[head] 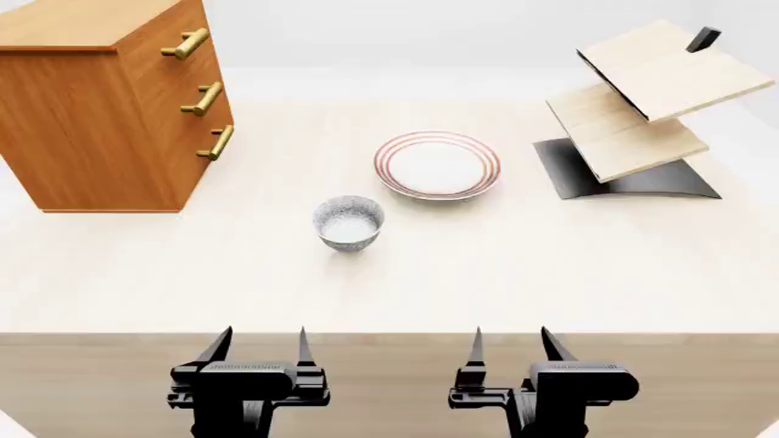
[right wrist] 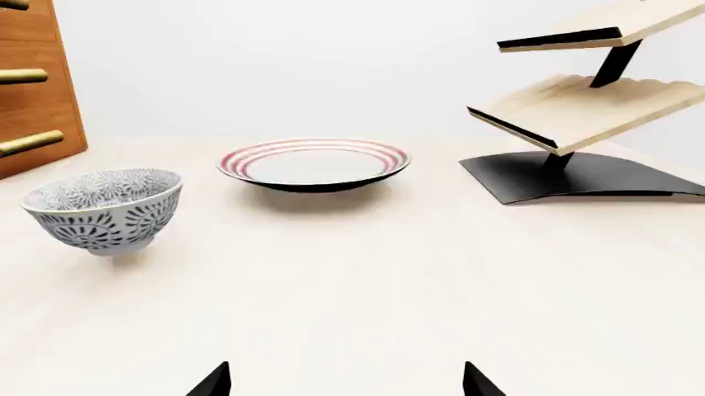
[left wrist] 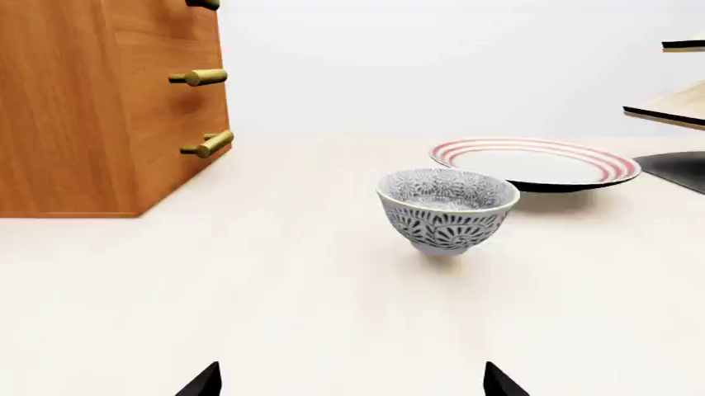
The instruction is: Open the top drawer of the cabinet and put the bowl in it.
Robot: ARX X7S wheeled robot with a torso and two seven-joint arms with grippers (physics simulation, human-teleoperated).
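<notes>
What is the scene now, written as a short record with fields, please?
cabinet: far left on the table, three brass handles facing right
top drawer: closed
bowl: upright on the table, empty, between cabinet and plate
plate: flat on the table, behind and right of the bowl, apart from it
rack: far right, two tilted boards on a dark base
left end effector: open, empty, at the near table edge
right end effector: open, empty, at the near table edge
</notes>
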